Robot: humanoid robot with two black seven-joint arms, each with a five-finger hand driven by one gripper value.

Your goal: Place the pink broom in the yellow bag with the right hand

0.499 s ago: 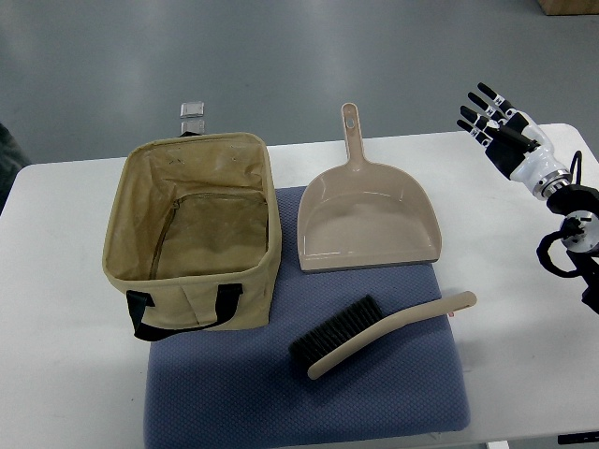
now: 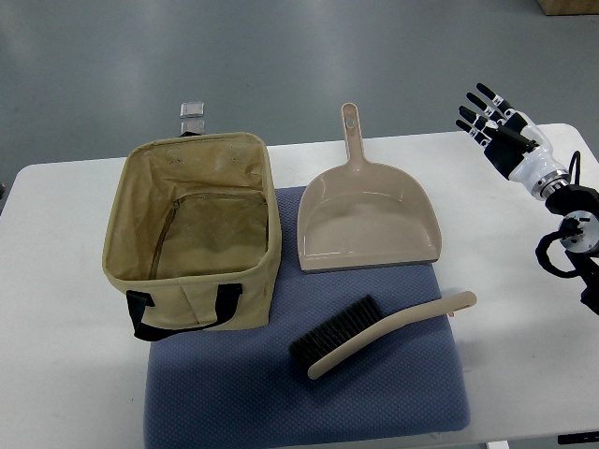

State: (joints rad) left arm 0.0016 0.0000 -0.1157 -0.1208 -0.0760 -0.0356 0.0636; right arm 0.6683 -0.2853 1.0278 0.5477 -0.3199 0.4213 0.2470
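- Right hand (image 2: 496,120), black fingers w/ white wrist, sits upper right of frame, arm coming in from right edge. Fingers (image 2: 481,92) spread & straight, pointing to upper left, holding nothing.
- Hand hangs over far right corner of white table (image 2: 56,374), well apart from everything on the mat.
- Broom (image 2: 379,334): beige-pink plastic hand brush w/ black bristles, lies flat, lower centre of frame, on blue-grey textured mat (image 2: 309,393). Bristle end points left, curved handle runs up to the right, tip reaching the mat's right edge.
- Bag (image 2: 192,229): tan-yellow fabric box bag, open top, black strap handle on near side. Stands left of centre, its right part on the mat, left part on bare table. Inside looks empty apart from a zip pocket on its wall.
- Dustpan (image 2: 367,215): beige-pink plastic, centre of frame, just right of the bag, mouth toward the near side, handle pointing to top of frame. Front lip on the mat's far part.
- Dustpan lies between the hand & bag; broom sits just below the dustpan, near but not touching.
- Small clear square item (image 2: 193,115) beyond the table's far edge, above the bag; can't tell what it is.
- Black cabling & joint parts (image 2: 566,248) at right edge, below the hand.
- Left arm not seen.
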